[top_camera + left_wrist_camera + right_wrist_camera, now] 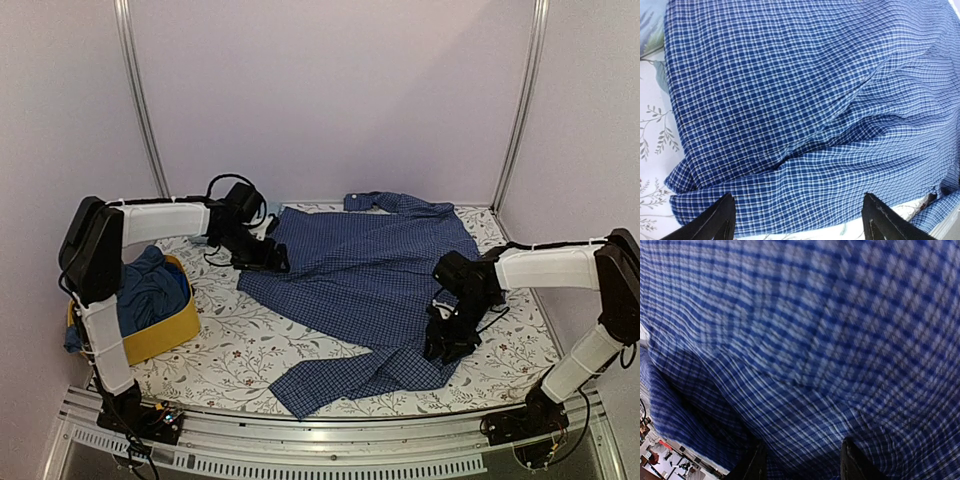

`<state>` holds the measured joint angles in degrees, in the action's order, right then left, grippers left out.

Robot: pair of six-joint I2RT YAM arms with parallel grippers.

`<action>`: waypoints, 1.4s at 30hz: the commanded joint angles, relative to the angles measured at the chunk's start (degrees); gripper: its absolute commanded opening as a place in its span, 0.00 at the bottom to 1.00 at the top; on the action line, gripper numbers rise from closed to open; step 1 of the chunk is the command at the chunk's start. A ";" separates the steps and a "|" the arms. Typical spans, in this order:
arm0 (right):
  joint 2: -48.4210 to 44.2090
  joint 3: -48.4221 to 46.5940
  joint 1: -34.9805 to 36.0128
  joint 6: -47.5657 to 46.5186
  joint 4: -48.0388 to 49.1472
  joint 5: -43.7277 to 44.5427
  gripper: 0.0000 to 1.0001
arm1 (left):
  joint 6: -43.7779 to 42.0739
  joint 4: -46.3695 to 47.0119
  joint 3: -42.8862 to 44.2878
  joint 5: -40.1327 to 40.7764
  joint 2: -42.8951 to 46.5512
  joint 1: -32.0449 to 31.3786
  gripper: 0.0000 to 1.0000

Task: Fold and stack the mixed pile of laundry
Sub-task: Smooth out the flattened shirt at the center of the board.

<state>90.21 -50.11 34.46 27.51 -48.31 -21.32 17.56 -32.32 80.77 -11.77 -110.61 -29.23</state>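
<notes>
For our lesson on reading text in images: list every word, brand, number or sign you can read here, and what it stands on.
None can be read.
The checked shirt, yellow basket and floral table cover carry no lettering.
The clutter in the lower left corner of the right wrist view is too blurred to read.

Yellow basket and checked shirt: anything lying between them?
Between yellow basket and checked shirt, only bare floral table cover, per the top view.
</notes>
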 commanded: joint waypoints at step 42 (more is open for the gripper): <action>-10.48 16.83 -6.39 3.80 4.28 -7.55 0.55 | 5.14 -8.07 -22.90 -3.68 10.41 -2.55 0.58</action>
<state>82.39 -38.24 28.42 29.80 -40.38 -26.79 21.52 -34.68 62.46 -14.72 -104.40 -29.06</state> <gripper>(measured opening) 0.544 0.582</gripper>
